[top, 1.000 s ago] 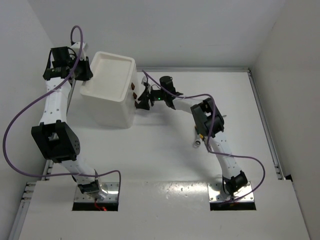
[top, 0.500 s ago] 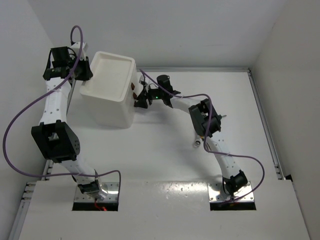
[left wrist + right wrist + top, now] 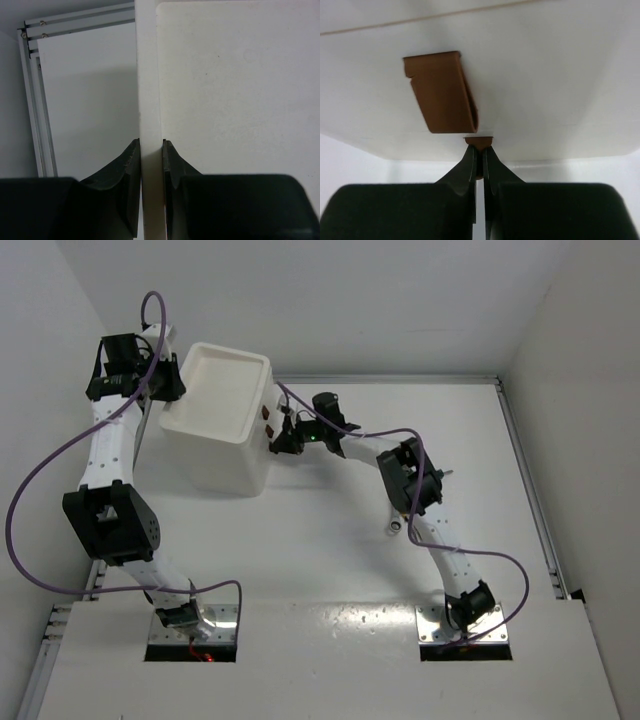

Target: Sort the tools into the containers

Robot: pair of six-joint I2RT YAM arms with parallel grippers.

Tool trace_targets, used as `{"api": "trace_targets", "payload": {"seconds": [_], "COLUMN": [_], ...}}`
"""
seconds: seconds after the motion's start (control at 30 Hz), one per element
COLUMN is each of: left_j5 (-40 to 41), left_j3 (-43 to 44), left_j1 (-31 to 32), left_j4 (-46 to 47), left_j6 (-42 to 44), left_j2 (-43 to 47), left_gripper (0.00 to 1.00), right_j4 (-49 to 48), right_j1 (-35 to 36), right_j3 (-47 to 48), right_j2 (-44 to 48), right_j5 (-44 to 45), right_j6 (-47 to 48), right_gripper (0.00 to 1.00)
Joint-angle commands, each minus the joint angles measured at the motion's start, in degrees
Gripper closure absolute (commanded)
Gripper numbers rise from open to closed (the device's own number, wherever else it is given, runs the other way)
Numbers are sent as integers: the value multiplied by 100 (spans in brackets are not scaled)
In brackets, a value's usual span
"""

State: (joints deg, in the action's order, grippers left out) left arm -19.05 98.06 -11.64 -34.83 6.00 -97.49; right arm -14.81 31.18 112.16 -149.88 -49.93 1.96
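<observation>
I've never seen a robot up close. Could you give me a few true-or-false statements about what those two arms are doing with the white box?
1. The left fingers pinch the rim of the white cabinet. True.
2. The right fingers hang wide open, clear of the cabinet. False: they are shut on a small brown drawer handle.
3. A second brown handle shows close by the pinched one. True.
4. The cabinet lies tipped on its side. False: it stands upright, its top tray facing up.
</observation>
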Motion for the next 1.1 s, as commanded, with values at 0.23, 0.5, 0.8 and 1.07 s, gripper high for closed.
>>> {"api": "trace_targets", "payload": {"seconds": [0.23, 0.5, 0.8, 1.07], "left_j5": [-292, -292, -153, -46], "left_j3": [-428, -428, -613, -718], "left_j1": [83, 83, 83, 83], "left_j4": [-569, -516, -332, -226], "left_j6": [-72, -125, -415, -652], "left_j2": [-191, -191, -51, 64], "left_gripper": [100, 100, 100, 100], "right_j4": [-330, -216, 162, 224], "right_j1": [-261, -604, -946, -1192], "right_j3": [-1521, -2137, -2795, -3235], "right_j2": [1286, 1778, 2243, 2543], "right_j5": [-25, -25, -25, 98], "right_j6": [437, 498, 736, 841], "right_gripper": [100, 100, 100, 100]}}
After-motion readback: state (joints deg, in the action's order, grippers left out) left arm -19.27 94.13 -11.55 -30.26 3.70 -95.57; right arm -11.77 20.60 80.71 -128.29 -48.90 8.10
